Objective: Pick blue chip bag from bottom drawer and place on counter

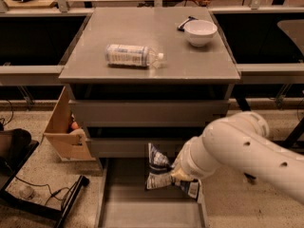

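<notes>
The blue chip bag (pixel 159 170) hangs crumpled above the open bottom drawer (pixel 135 208), lifted off its floor. My gripper (pixel 176 176) is at the end of the white arm, coming in from the right, and is shut on the bag's middle; the fingers are mostly hidden by the wrist and the foil. The counter (pixel 149 39) is the grey top of the cabinet, well above the bag.
On the counter lie a clear plastic bottle (pixel 133 55) at the left middle and a white bowl (pixel 200 32) with a dark utensil at the back right. A cardboard box (pixel 64 132) stands left of the cabinet. Cables and a dark frame lie on the floor at left.
</notes>
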